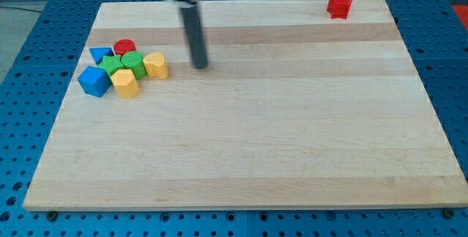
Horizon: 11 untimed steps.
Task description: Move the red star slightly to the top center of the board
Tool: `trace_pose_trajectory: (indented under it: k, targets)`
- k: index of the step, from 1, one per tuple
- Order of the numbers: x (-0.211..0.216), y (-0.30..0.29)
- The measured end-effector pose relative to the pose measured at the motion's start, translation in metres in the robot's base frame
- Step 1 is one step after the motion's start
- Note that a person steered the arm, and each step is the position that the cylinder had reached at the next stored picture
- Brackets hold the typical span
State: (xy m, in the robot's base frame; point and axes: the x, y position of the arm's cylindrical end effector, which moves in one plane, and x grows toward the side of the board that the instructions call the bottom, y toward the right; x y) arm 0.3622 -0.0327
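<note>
The red star (339, 4) sits alone near the board's top right corner, close to the top edge. My tip (199, 66) rests on the board in the upper left part, far to the left of the red star and a little to the right of a cluster of blocks. The rod rises straight up from the tip to the view's top.
A tight cluster lies at the board's left: a red cylinder (124, 46), a blue triangle (100, 53), a green star (111, 64), a green cylinder (133, 63), a yellow block (156, 66), a second yellow block (126, 83) and a blue cube (93, 80). The wooden board (248, 156) lies on a blue perforated table.
</note>
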Motion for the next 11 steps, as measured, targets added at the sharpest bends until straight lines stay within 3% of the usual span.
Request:
trace_pose_trajectory:
  k: [2,3,4,6,8,11]
  targets:
    - [-0.058,0.217]
    - [-0.098,0.291]
    - [-0.147,0.298]
    - [-0.129,0.215]
    - [-0.089,0.209]
    - [-0.140,0.179]
